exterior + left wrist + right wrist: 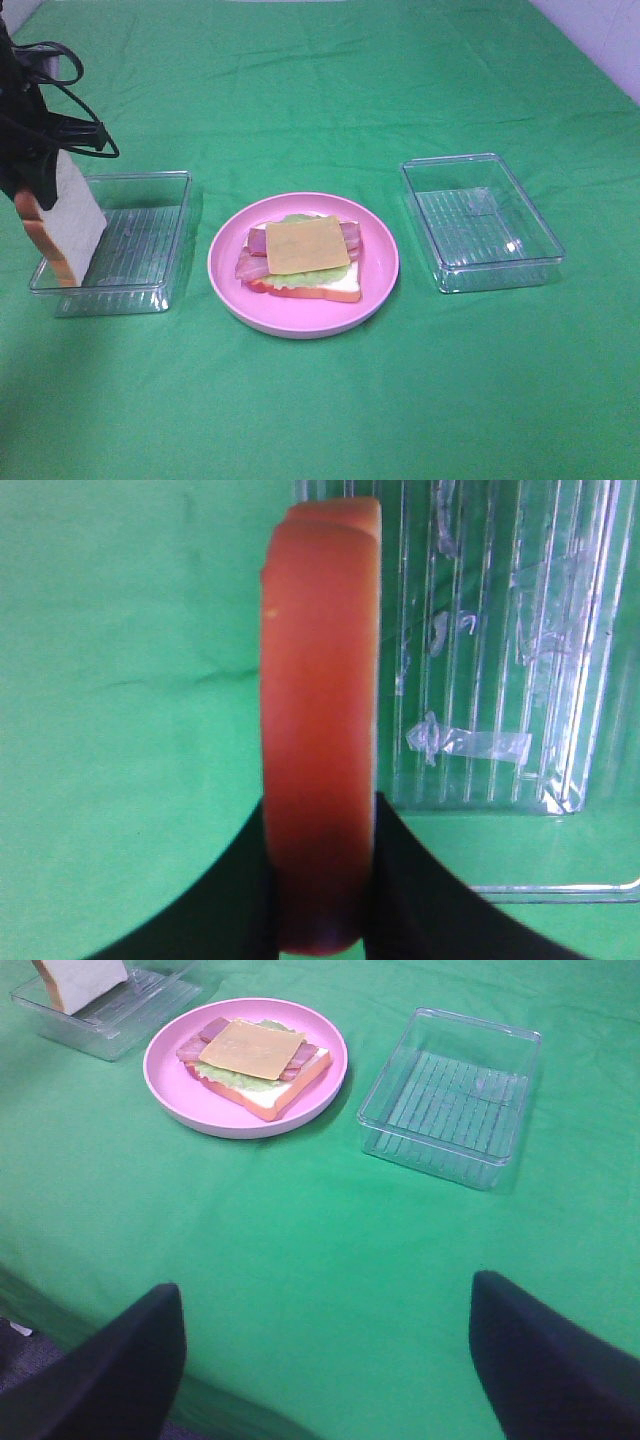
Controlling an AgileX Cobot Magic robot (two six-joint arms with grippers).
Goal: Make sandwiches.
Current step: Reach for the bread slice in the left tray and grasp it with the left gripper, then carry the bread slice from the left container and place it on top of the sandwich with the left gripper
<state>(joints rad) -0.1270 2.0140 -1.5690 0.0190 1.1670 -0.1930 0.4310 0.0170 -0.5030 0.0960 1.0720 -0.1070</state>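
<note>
From the high exterior camera, a green cloth-covered table (320, 400) carries three things in a row. A round pink plate (303, 300) sits at the middle, holding the open sandwich (300, 262): a white, brown-crusted bread slice at the bottom, frilly green lettuce (300, 276) on it, red-pink bacon strips (255, 255) across that, and a yellow cheese square (307, 245) on top. Toward the table's left edge stands a clear ribbed plastic tray (140, 240); a matching clear tray (482, 221) stands right of the plate. The black left gripper (30, 190) holds a second white bread slice with brown crust (72, 222) on edge, tilted, over the left end of the left tray.

The left wrist camera looks straight along that slice's brown crust (322, 730), with the black fingers (420, 880) pressed against both faces, clamped on it. The left tray's ribbed floor (500, 650) lies just beside it.

In the right wrist camera, the right gripper (325, 1360) has its two dark fingers (120, 1370) spread wide apart and empty, above the near edge of the table. Beyond them are the plate (190, 1100) with the sandwich (255, 1060), the right tray (450, 1095), and the held slice (80, 980) at the far tray (110, 1025).
</note>
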